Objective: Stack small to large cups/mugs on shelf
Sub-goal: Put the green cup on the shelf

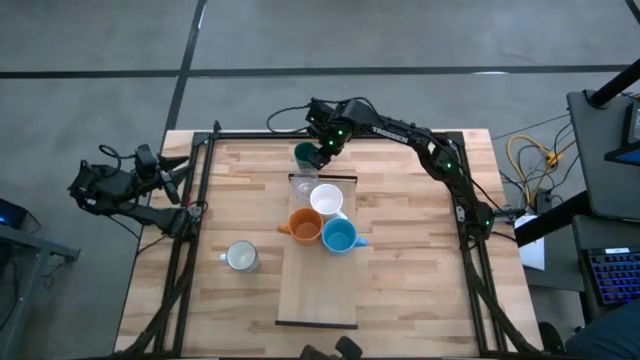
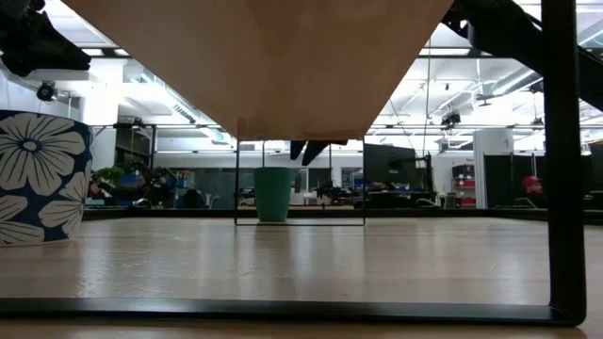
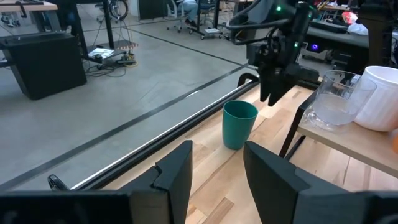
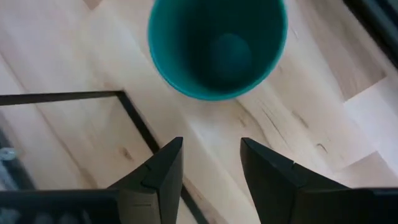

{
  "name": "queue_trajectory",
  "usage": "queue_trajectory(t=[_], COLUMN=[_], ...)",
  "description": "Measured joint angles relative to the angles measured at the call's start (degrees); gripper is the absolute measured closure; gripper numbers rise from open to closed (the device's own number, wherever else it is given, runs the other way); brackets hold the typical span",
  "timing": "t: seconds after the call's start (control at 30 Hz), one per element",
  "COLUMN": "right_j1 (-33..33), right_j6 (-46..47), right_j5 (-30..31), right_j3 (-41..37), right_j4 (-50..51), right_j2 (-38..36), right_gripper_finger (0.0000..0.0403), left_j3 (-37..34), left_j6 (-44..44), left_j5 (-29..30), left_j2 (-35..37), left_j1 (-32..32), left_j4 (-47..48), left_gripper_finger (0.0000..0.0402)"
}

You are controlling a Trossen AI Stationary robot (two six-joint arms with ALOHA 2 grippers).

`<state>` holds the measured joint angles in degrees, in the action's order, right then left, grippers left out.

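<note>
The dark green cup (image 1: 303, 154) stands upright on the tabletop just beyond the far end of the pale wood shelf (image 1: 315, 290). On the shelf stand the clear glass (image 1: 302, 186), white mug (image 1: 327, 199), orange mug (image 1: 305, 226) and light blue mug (image 1: 339, 237). The pale mug (image 1: 241, 257) stands on the table to the shelf's left. My right gripper (image 4: 211, 163) is open and hovers above the green cup (image 4: 216, 46), a little to its side (image 2: 311, 149). My left gripper (image 3: 217, 168) is open and waits at the table's left edge (image 1: 176, 172).
The shelf is raised on a thin black frame (image 2: 561, 188); its underside (image 2: 254, 56) shows in the low view. A flower-patterned mug (image 2: 38, 179) stands near the low camera. A black frame rail (image 1: 350, 134) runs along the table's far edge. Cables and equipment lie off the right side.
</note>
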<state>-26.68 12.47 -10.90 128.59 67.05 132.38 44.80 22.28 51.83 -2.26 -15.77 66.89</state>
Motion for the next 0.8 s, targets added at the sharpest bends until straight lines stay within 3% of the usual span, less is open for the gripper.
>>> queue_trajectory(t=[0.8], right_j1=[0.04], right_j6=[0.57], right_j5=[4.22], right_j3=[1.49], right_j4=[-6.91], right_j2=[-0.02], right_gripper_finger=[0.025], left_j3=[0.0], left_j6=[0.05], left_j5=[0.02], left_j2=[0.0], left_j1=[0.0], left_j4=[-0.01], left_gripper_finger=[0.0272])
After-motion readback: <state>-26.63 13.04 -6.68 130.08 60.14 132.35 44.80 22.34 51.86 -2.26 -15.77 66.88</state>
